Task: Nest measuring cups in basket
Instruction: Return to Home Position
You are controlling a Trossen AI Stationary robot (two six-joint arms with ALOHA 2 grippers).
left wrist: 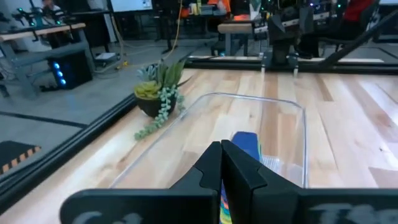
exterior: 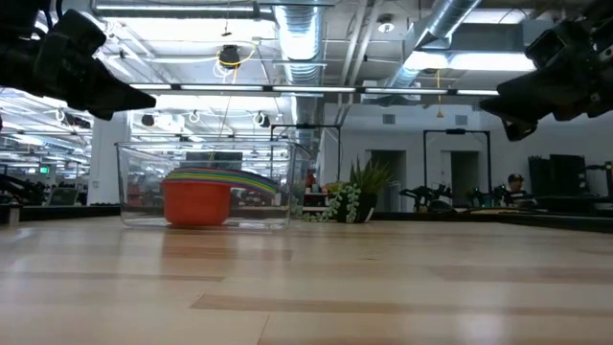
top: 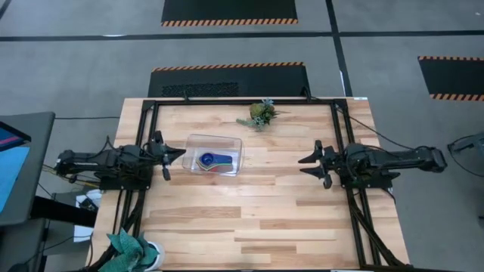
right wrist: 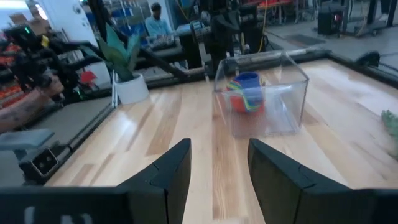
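The nested measuring cups sit inside the clear basket, which rests on the wooden table left of centre. In the low view the stack shows a red-orange bowl at the bottom with coloured rims and handles fanned above it, all within the basket's walls.

The left arm lies low and level from the table's left edge, pointing inward. The left gripper is just beside the basket's left end but clear of it. Its fingers are pressed together with nothing between them, as the left wrist view shows. That view looks straight along the basket's rim to a blue handle.

The right arm mirrors this pose from the right edge, stretched flat toward the centre. The right gripper is well apart from the basket. Its fingers are partly open and hold nothing; beyond them the basket and cups stand farther down the table.

In the low view both grippers hang above the tabletop — the left one above the basket's left end, the right one high at the other side.

A small plant sprig lies near the table's far edge, and a teal-leaved plant in a white pot stands at the near-left corner.
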